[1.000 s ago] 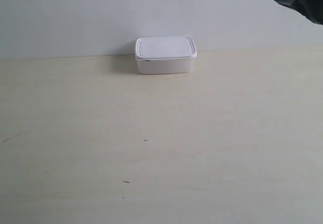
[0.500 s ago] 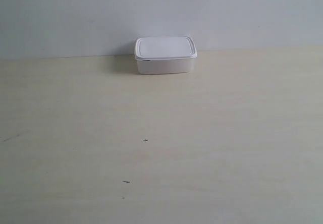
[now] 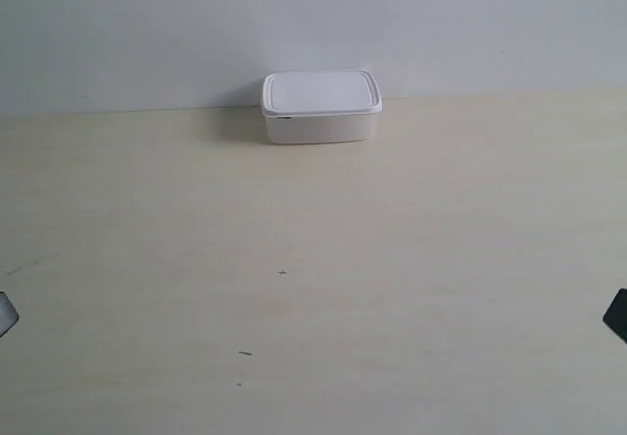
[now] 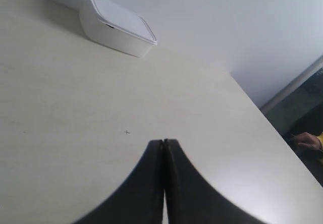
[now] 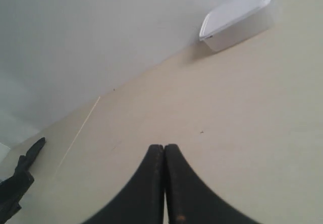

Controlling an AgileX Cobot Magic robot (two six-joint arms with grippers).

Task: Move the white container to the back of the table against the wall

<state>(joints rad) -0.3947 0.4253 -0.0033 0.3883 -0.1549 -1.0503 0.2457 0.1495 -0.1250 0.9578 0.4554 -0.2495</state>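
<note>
The white container [image 3: 320,108] sits with its lid on at the back of the pale wood-grain table [image 3: 313,288], right by the plain grey-white wall [image 3: 313,24]. It also shows in the left wrist view as the container [image 4: 117,25] and in the right wrist view as the container [image 5: 237,17], far from both grippers. My left gripper [image 4: 164,142] is shut with nothing in it, well above the table. My right gripper [image 5: 164,147] is shut and empty too. In the exterior view only slivers of the arms show at the left edge [image 3: 5,314] and the right edge [image 3: 617,314].
A few tiny dark specks [image 3: 282,272] mark the tabletop. The left wrist view shows the table's side edge [image 4: 272,128] with a dark area beyond it. A dark arm part [image 5: 17,181] lies at the lower left edge in the right wrist view.
The dark arm seen at the exterior view's upper right a second ago has left that spot. Small parts of both arms now show at the low left and right edges. The container has not moved.
</note>
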